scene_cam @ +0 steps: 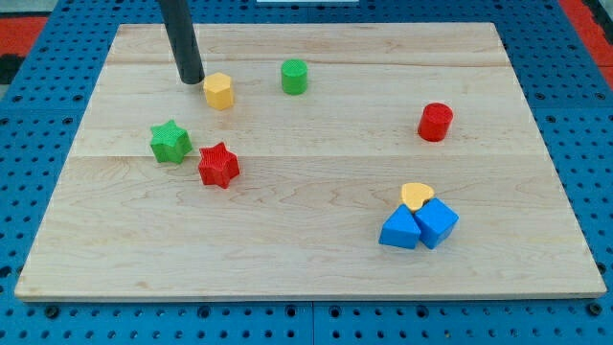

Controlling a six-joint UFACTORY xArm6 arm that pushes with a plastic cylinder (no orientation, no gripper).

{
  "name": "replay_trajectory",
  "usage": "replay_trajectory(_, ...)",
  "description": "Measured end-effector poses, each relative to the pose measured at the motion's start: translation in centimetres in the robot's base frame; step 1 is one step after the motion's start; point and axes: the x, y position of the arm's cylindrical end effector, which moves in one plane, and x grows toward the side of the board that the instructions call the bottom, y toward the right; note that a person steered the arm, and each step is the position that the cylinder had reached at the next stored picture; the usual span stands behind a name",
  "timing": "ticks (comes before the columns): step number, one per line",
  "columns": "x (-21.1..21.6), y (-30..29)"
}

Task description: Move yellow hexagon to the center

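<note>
My tip [191,80] is resting on the wooden board [306,268], just beside the yellow hexagon [219,91], on that block's upper-left side in the view; whether the two are touching I cannot tell, since any gap is too slight to make out. There is no pincer on this arm to release or clench: the rod is bare and is grasping nothing, so pushing is all it can do. The yellow hexagon is sitting near the view's top, well up and to the left of the board's middle. Taking the hexagon as the landmark, the green cylinder [294,77] is standing to its right and a little higher, the green star [170,142] is lying below it and to its left, and the red star [218,165] is lying almost straight below it. Far to the hexagon's right is the red cylinder [435,122], and well down to its lower right a yellow heart [417,195] is huddling against two blue blocks [420,225]. The relation that matters is this: the tip is lying behind the hexagon on nearly the opposite side from the board's centre, so I judge that a push down and to the right is lining up well, passing to the right of the red star with room.
</note>
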Motion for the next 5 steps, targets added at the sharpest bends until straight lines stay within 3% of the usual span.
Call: replay_trajectory(5,2.2,6.5)
